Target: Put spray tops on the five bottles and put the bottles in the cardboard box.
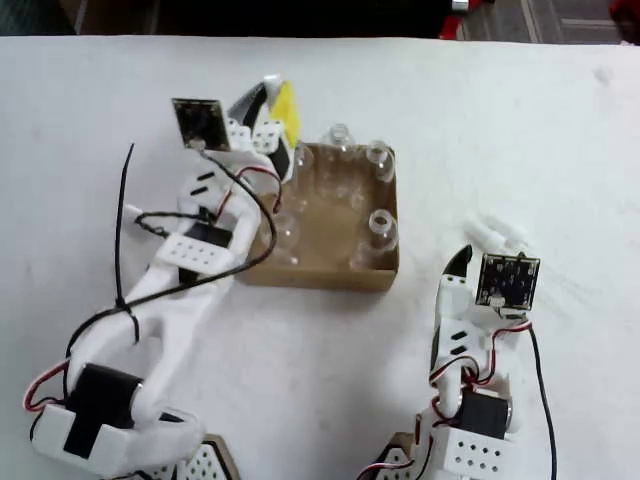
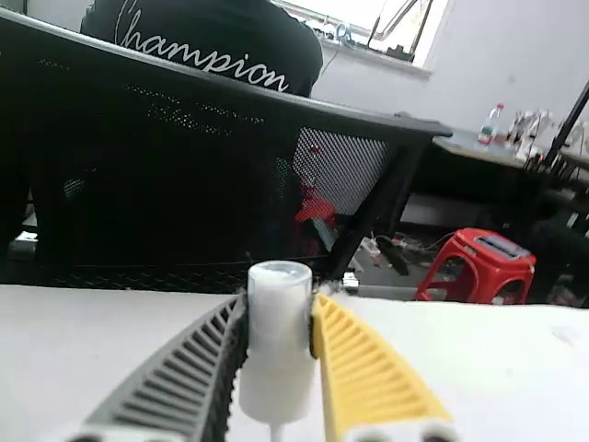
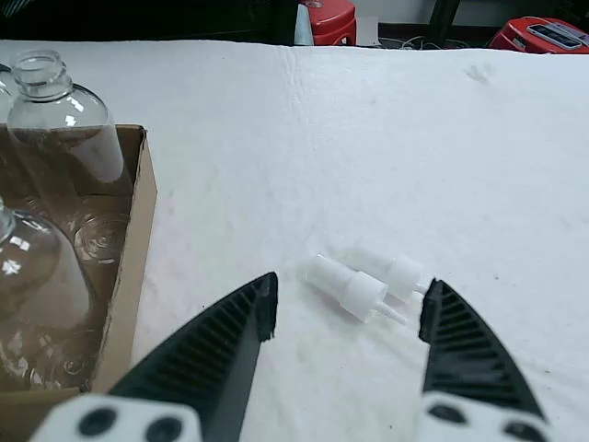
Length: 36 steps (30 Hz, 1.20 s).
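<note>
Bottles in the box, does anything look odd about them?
Yes. The bottles stand in the box with bare necks and no spray tops fitted. Two tops lie loose on the table near it, and the left tool grips a third top.

Cardboard box (image 1: 320, 276), open-topped, frame centre; clear bottles (image 1: 382, 228) upright inside, uncapped; two white spray tops (image 3: 354, 287) lying on desk (image 1: 300, 380), right of box; third spray top (image 2: 276, 350) clamped in left pincer (image 2: 279, 308).

Spray top (image 2: 279, 341) stem off-frame; perhaps one bottle (image 1: 284, 228) half behind left arm (image 1: 195, 250).
</note>
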{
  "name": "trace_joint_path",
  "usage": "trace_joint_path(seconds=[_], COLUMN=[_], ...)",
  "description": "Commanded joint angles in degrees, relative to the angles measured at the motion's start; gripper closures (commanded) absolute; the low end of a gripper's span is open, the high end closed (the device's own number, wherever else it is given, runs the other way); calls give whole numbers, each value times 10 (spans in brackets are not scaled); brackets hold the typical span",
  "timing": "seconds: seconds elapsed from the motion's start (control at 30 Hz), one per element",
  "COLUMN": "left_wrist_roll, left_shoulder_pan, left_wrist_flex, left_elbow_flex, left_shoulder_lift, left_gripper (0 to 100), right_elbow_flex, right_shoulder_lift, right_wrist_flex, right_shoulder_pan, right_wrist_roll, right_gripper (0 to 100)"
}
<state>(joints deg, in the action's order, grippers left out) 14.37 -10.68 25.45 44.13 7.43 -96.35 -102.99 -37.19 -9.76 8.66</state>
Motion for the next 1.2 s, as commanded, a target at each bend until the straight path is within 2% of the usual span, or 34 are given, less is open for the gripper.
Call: trace_joint_path(seconds=[0.0,0.13,0.2,0.63,0.87,0.97,1.17], left_wrist_roll=[-117,-126,-126,-120,-120,-118,-70], left_shoulder_pan=[-22,-40,-44,-38,-38,-32,-12], left_wrist_flex=[91,269,309,280,280,280,282], left_elbow_flex=[47,142,171,191,209,208,205], left_shoulder_lift=[33,29,29,29,30,32,50], left_gripper=[980,980,980,976,775,785,827], right_elbow_flex=[-5,-5,-5,-5,-5,-5,-5], right_shoulder_lift=[0,0,0,0,0,0,0], right_wrist_flex=[13,13,13,13,13,13,13], right_shoulder_pan=[3,3,3,3,3,3,4], right_wrist_roll=[6,6,6,7,7,7,7], right_gripper=[769,769,769,769,769,769,769])
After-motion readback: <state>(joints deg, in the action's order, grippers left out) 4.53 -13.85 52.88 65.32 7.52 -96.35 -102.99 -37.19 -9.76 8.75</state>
